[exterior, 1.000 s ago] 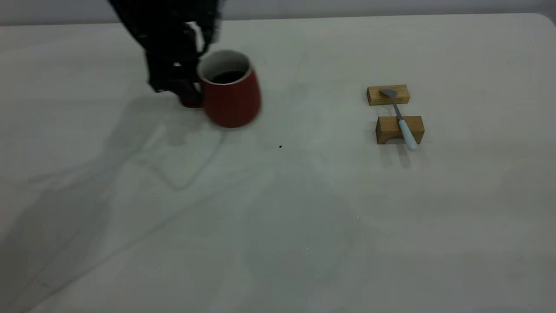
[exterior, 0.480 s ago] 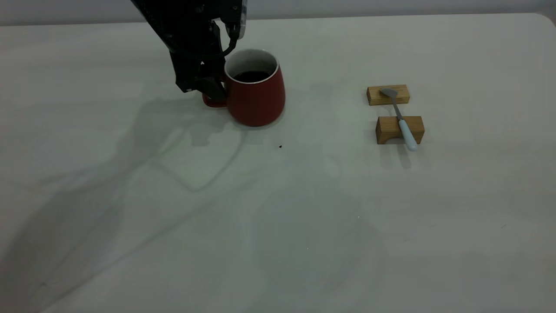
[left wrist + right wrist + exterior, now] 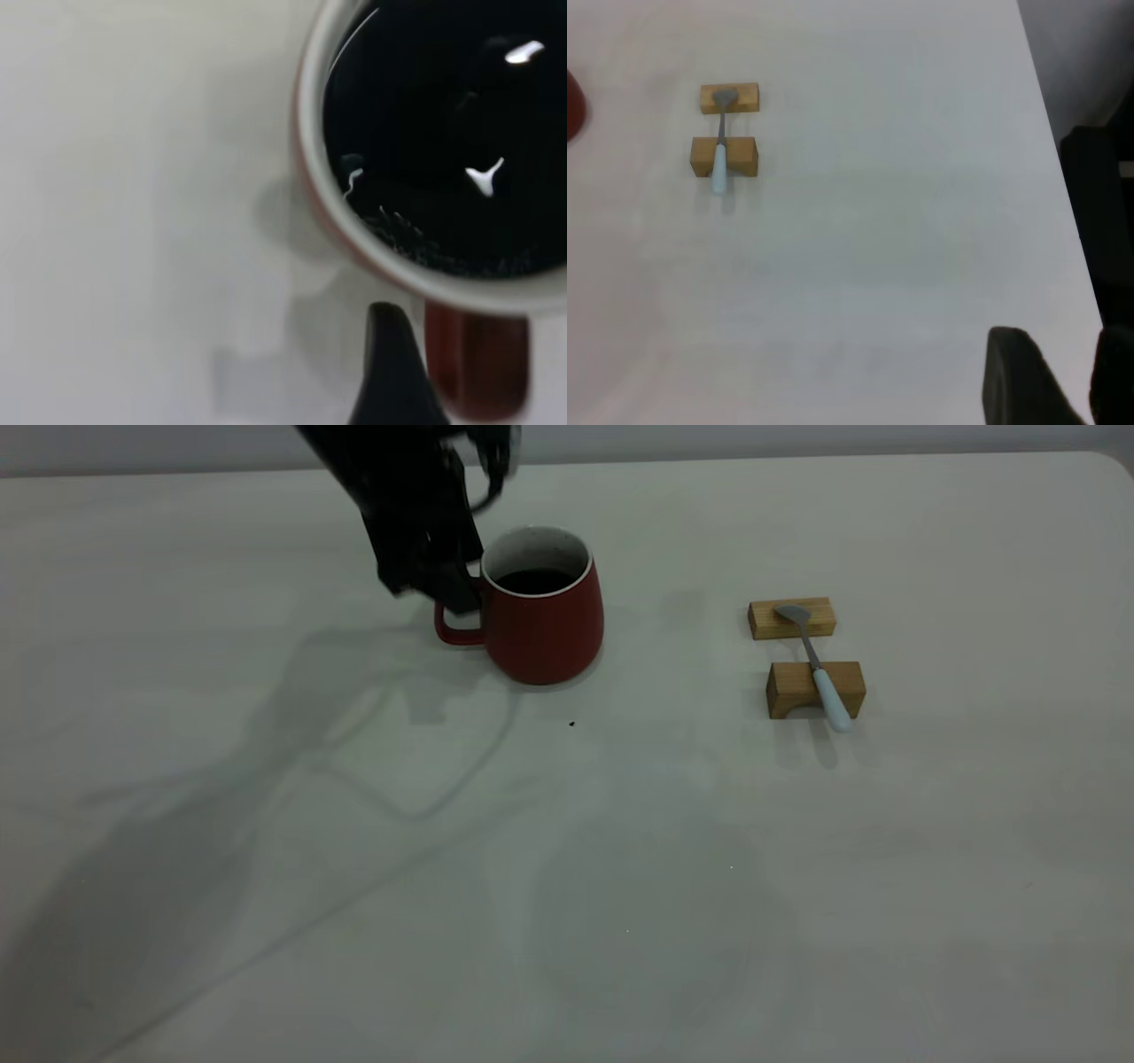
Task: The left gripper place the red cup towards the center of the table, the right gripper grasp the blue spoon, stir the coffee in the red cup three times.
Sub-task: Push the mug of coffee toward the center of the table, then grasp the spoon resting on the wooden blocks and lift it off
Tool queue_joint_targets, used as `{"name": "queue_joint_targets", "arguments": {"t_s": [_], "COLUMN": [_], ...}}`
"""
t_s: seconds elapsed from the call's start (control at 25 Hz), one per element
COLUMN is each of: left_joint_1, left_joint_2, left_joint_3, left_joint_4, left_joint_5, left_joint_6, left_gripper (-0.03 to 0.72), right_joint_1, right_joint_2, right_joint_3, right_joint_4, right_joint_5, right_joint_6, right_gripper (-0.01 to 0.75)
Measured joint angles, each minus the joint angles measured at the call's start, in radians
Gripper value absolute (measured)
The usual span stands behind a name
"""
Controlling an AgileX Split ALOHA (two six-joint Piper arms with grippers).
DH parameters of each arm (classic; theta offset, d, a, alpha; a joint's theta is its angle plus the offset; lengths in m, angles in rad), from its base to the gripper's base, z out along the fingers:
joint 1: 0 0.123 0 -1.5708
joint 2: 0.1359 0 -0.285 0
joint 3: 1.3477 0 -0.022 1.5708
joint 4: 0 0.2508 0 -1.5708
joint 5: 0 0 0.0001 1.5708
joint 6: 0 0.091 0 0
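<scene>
Two grippers, cup down near centre, spoon untouched

One red cup (image 3: 545, 633) stands upright on the table (image 3: 620, 868), a bit left of centre and towards the far side in the exterior view. Mouth faces up. Its loop handle points to that view's left, straight at the left gripper (image 3: 447, 593). Coffee (image 3: 536, 581) inside is near black, its surface well below the white rim. The left wrist view looks down into the cup (image 3: 425, 266), with small bright glints on the liquid (image 3: 443, 133).

Left gripper sits right at the top of the handle, touching or just short of it. Grip state there: open.

Blue spoon (image 3: 819, 673) is well to the right of the cup, bridging two tan wooden blocks, the far block (image 3: 791, 618) and the near block (image 3: 793, 689). Long axis runs far to near in the exterior view, skewed slightly right at the near end. Grey bowl rests on the far block. Pale blue handle lies over the near block and overhangs its near face, clear of the table.

Tiny dark speck (image 3: 571, 724) on the tabletop, just in front of the cup.

Right gripper (image 3: 1076, 394) shows only in its own wrist view, well apart from the spoon (image 3: 720, 159) and near the table's side edge. Its two dark fingers (image 3: 1019, 381) stand apart, nothing between them
</scene>
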Motion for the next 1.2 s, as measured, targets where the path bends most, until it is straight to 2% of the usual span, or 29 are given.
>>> {"name": "queue_joint_targets", "arguments": {"t_s": [0.24,0.64,0.84,0.96,1.2], "left_joint_1": [0.000,0.000,0.000,0.000,0.000], "left_joint_2": [-0.190,-0.644,-0.832,-0.963,-1.252], "left_joint_3": [0.000,0.001,0.018,0.092,0.445], "left_joint_4": [0.188,0.381,0.481,0.495,0.485], "left_joint_5": [0.185,0.587,0.591,0.591,0.591], "left_joint_6": [-0.272,-1.015,-1.273,-1.379,-1.425], "left_gripper": [0.555,0.555,0.555,0.555,0.555], "right_joint_1": [0.000,0.000,0.000,0.000,0.000], "right_joint_2": [0.000,0.000,0.000,0.000,0.000], "right_joint_3": [0.000,0.000,0.000,0.000,0.000], "right_joint_4": [0.000,0.000,0.000,0.000,0.000], "right_joint_5": [0.000,0.000,-0.001,-0.001,-0.001], "right_joint_6": [0.000,0.000,0.000,0.000,0.000], "right_gripper": [0.240,0.240,0.240,0.240,0.240]}}
